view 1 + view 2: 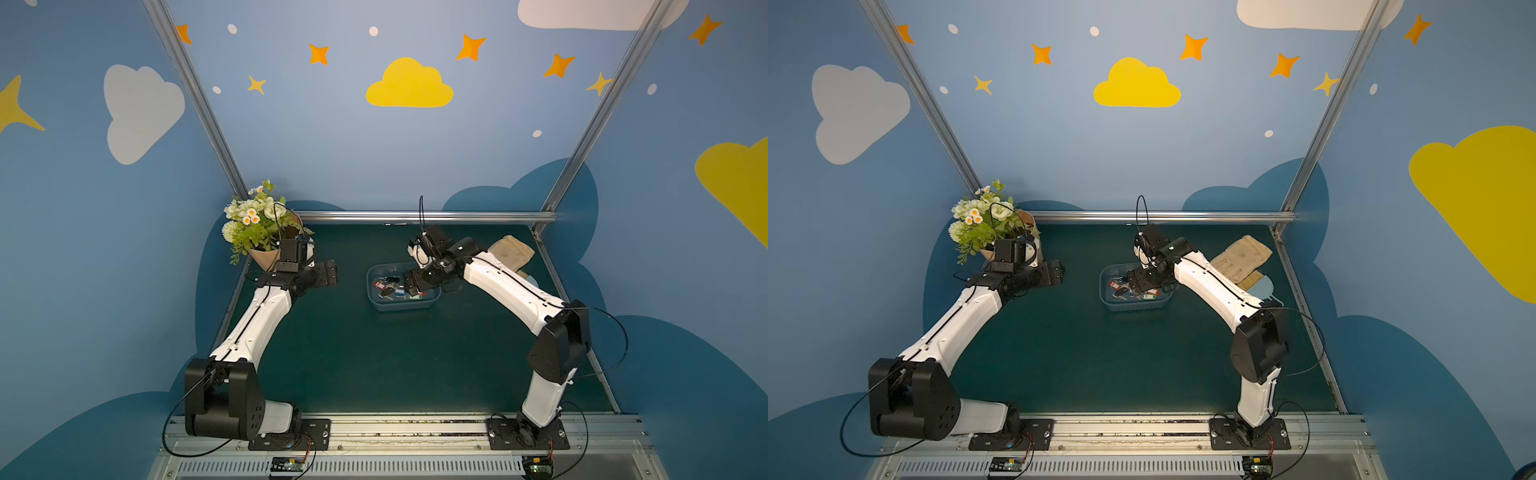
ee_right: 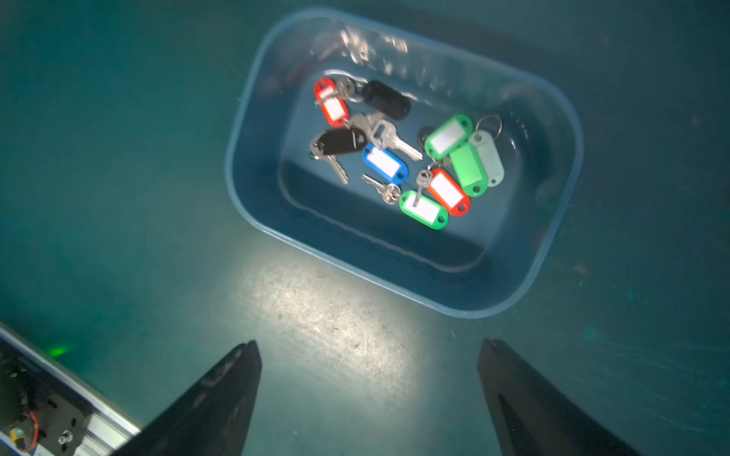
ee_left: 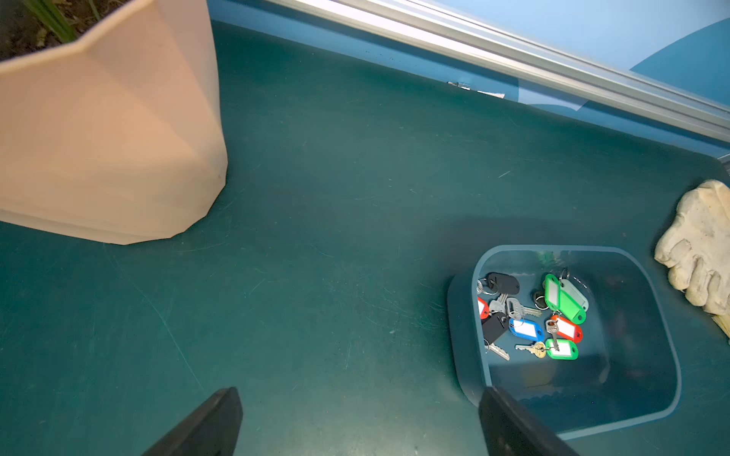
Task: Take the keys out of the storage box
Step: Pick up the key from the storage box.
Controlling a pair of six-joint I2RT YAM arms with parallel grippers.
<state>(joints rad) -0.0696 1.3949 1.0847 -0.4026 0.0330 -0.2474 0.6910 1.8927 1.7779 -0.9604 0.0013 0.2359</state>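
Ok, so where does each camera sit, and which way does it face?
Top views: high in front, facing down toward the back wall; left arm, right arm, box show.
Left wrist: on that arm, looking past the open left gripper at pot, box.
Right wrist: on that arm, facing down at the box; open right gripper shows.
Shared: both wrist views show keys in the box.

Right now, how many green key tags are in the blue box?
3, clustered at one end of the storage box: a labelled green tag overlapping a plain green tag, and a third green tag beside the orange-red tag. Others could be hidden underneath.
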